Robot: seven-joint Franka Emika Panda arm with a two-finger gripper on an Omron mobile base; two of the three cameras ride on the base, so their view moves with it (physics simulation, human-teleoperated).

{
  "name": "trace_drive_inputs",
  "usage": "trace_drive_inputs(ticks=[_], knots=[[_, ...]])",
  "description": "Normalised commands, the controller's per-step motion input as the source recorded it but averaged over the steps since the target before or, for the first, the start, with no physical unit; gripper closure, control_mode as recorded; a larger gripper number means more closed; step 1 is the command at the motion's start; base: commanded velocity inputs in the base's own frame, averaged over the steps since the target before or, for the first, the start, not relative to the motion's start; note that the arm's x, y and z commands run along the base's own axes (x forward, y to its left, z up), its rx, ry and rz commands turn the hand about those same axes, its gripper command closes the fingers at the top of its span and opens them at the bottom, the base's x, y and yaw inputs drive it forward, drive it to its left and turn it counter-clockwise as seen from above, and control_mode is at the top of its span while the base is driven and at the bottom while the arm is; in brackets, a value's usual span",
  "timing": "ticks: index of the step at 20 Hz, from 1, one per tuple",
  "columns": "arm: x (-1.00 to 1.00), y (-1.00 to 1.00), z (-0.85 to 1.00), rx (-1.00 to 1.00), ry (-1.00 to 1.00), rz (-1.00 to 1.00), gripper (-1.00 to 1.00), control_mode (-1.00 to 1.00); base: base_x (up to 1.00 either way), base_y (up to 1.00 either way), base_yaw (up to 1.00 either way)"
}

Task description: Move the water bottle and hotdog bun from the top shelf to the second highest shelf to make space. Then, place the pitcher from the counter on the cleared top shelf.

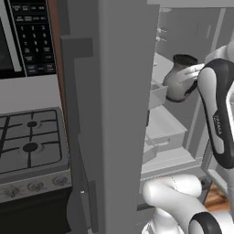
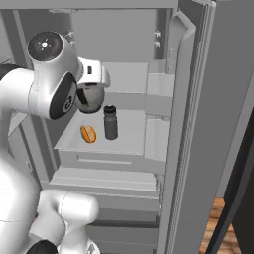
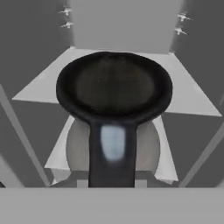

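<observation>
Pitcher point(image 1: 179, 78) hangs clenched in the claw point(image 2: 92, 92) inside the open fridge, level with the cleared top shelf point(image 3: 183, 89), while water bottle point(image 2: 110, 122) and hotdog bun point(image 2: 88, 133) stand on the second highest shelf point(image 2: 131, 134) below.

**Claw and pitcher largely masked**

The claw point(image 2: 92, 79) is buried behind the arm's white wrist, so its fingertips cannot be made out. Just below it, the pitcher point(image 2: 89, 99) shows half its belly. In the hand view, the pitcher's black rim point(image 3: 114, 85) covers its body and the shelf beneath.
</observation>
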Motion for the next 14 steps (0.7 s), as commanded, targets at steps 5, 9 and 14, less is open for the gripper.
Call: trace_drive_inputs(ticks=[5, 9, 14], knots=[[0.63, 0.00, 0.00, 0.00, -0.07, 0.00, 1.00, -1.00, 0.00, 0.00, 0.00], [0.66, 0.00, 0.01, 0.00, 0.00, 0.00, 1.00, -1.00, 0.00, 0.00, 0.00], [0.67, 0.00, 0.02, 0.00, 0.00, 0.00, 1.00, -1.00, 0.00, 0.00, 0.00]])
